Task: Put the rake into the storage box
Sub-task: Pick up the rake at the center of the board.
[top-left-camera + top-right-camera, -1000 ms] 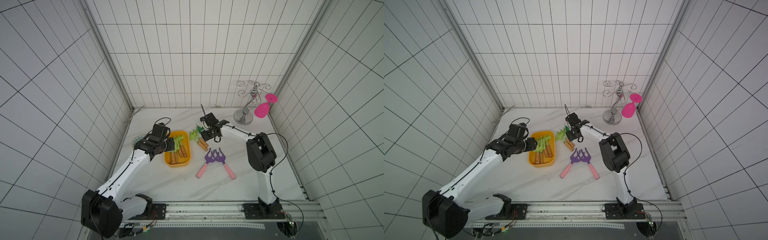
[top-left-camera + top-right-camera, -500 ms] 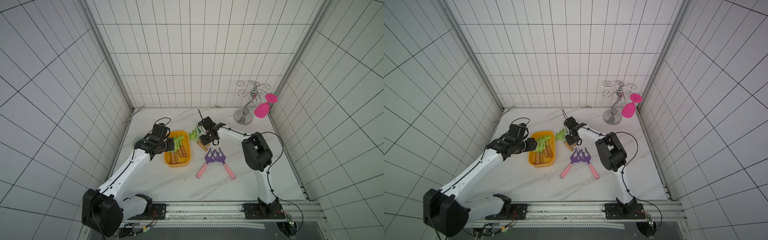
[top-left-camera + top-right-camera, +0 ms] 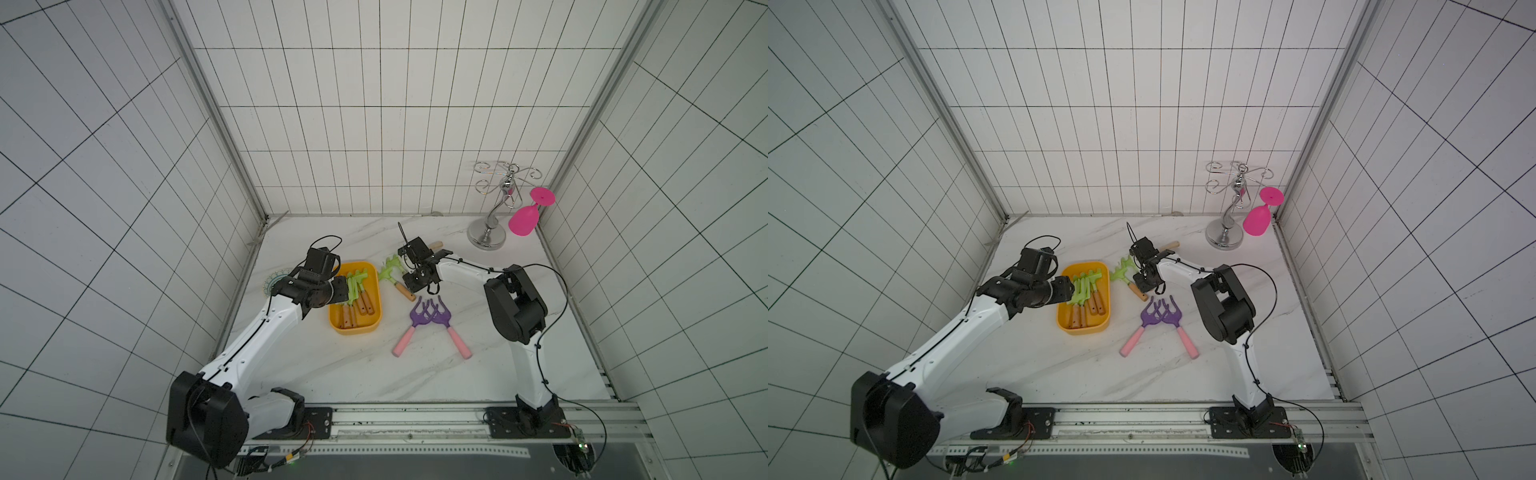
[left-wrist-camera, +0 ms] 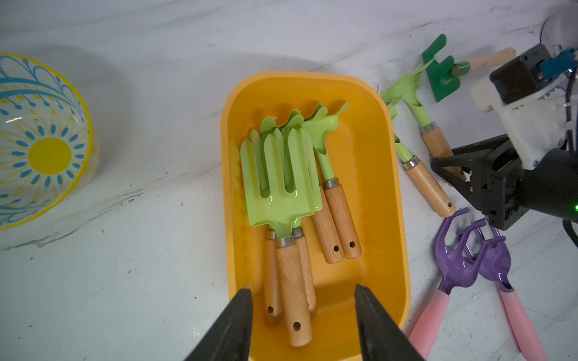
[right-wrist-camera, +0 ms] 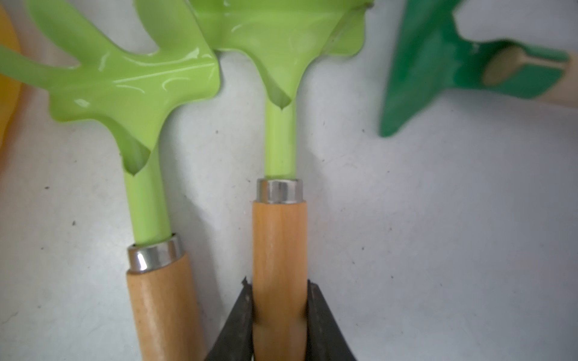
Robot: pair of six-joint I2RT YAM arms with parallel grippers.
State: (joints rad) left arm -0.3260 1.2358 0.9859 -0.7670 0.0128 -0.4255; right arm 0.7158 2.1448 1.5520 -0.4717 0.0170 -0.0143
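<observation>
The storage box, a shallow yellow-orange tub, holds several light-green rakes with wooden handles. My left gripper hovers open over the handle end of the box, with nothing between its fingers. Two more light-green rakes lie on the table just right of the box. My right gripper is shut on the wooden handle of the one farther from the box, the rake. The other rake lies beside it, untouched.
Two purple rakes with pink handles lie crossed in front of the right gripper. A dark green tool with a wooden handle lies behind it. A patterned bowl sits left of the box. A chrome stand with a pink glass occupies the back right corner.
My right gripper has come down over the two green rakes beside the box and closed on one handle. The left arm has stayed still.
</observation>
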